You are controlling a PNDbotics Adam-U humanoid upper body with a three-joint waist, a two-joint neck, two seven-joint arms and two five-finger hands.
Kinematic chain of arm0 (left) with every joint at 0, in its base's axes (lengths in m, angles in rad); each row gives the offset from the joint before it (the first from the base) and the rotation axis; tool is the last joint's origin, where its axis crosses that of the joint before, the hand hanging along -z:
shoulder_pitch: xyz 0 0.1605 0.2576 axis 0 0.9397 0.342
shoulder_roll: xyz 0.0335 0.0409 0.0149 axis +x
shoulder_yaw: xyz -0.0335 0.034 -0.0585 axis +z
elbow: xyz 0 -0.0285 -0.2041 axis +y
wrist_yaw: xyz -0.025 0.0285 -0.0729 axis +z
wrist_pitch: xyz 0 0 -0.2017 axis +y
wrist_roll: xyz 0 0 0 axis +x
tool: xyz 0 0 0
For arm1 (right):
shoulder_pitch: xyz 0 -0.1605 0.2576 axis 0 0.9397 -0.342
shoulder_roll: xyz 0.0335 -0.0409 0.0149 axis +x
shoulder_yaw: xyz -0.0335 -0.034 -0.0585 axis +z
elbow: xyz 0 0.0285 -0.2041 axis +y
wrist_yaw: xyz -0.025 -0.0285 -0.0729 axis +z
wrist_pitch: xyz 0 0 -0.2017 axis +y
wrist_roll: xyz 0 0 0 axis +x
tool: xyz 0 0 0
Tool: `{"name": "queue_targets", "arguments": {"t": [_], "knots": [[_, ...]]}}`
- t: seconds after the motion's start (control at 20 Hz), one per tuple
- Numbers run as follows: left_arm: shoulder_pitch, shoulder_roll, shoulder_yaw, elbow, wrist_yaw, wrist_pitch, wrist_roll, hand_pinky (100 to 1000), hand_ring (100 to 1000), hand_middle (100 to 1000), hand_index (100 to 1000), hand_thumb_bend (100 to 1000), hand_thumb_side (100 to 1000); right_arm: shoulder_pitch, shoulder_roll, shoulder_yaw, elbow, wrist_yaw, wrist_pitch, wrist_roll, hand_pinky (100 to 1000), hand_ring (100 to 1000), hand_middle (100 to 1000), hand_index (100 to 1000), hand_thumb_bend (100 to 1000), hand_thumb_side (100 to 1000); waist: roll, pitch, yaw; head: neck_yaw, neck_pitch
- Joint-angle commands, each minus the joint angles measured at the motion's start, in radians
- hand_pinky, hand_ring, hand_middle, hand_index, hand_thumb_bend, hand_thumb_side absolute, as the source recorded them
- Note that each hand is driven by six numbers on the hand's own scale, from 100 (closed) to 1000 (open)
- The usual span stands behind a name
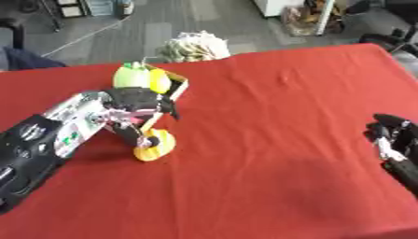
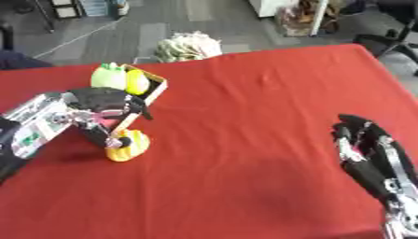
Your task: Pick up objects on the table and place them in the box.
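A small tan-walled box (image 1: 178, 89) stands on the red table (image 1: 269, 140) at the upper left. It holds a yellow-green object (image 1: 129, 75) and a yellow one (image 1: 159, 82). Just in front of the box a yellow rounded object (image 1: 156, 145) rests on the cloth. My left hand (image 1: 135, 103) reaches in from the left over the box's near side, its fingers curled down around the yellow object. My right hand (image 2: 363, 147) hovers at the right edge, fingers straight and pointing up, holding nothing.
A pale crumpled bundle (image 1: 194, 45) lies on the floor just past the table's far edge. Chairs and shelving stand beyond the far right corner. The table's far edge runs close behind the box.
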Motion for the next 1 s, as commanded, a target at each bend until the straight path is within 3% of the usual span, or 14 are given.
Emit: {"name": "queue_targets", "arguments": {"t": [0.05,0.2,0.5,0.9,1.0], "knots": [[-0.019,0.023,0.025,0.013,0.009,-0.047,-0.054,845,756,753,855,547,100,-0.008,-0.018,-0.006,-0.009,-0.002,-0.001,-0.002,759,703,659,796,100,373,0.011,-0.028,0.002,-0.005,0.007],[-0.022,0.027,0.055,0.000,0.043,-0.042,-0.103,844,755,754,858,564,100,-0.007,-0.017,-0.008,-0.008,-0.001,0.000,-0.003,759,704,659,796,100,379,0.010,-0.029,0.004,-0.008,0.008],[-0.029,0.058,0.110,-0.086,0.130,0.021,-0.195,851,767,768,868,591,100,-0.003,-0.018,-0.009,-0.005,0.000,0.001,-0.004,759,704,660,797,100,382,0.011,-0.033,0.009,-0.011,0.010],[-0.008,0.065,0.077,-0.106,0.196,0.063,-0.339,844,765,765,862,602,100,0.001,-0.017,-0.008,-0.001,0.002,0.002,-0.001,760,704,660,797,100,386,0.014,-0.040,0.008,-0.011,0.016],[-0.009,0.053,0.077,-0.096,0.199,0.070,-0.378,842,761,760,859,559,100,0.002,-0.016,-0.008,-0.001,0.002,0.002,-0.001,760,704,660,797,100,385,0.012,-0.040,0.007,-0.011,0.016]]}}
